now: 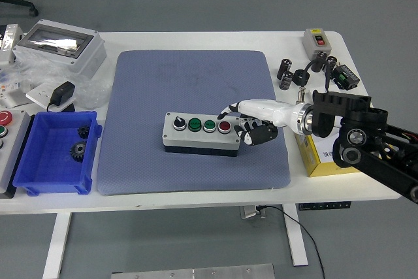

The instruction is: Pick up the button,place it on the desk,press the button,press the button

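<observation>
On the blue mat (196,83) covering the desk (215,37), the button box (200,132) lies just left of the right hand (251,122), whose extended index fingertip is just clear of the red button (224,125), other fingers curled, holding nothing.

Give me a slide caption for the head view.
Right hand extends one finger near the red button on the control box.
</observation>
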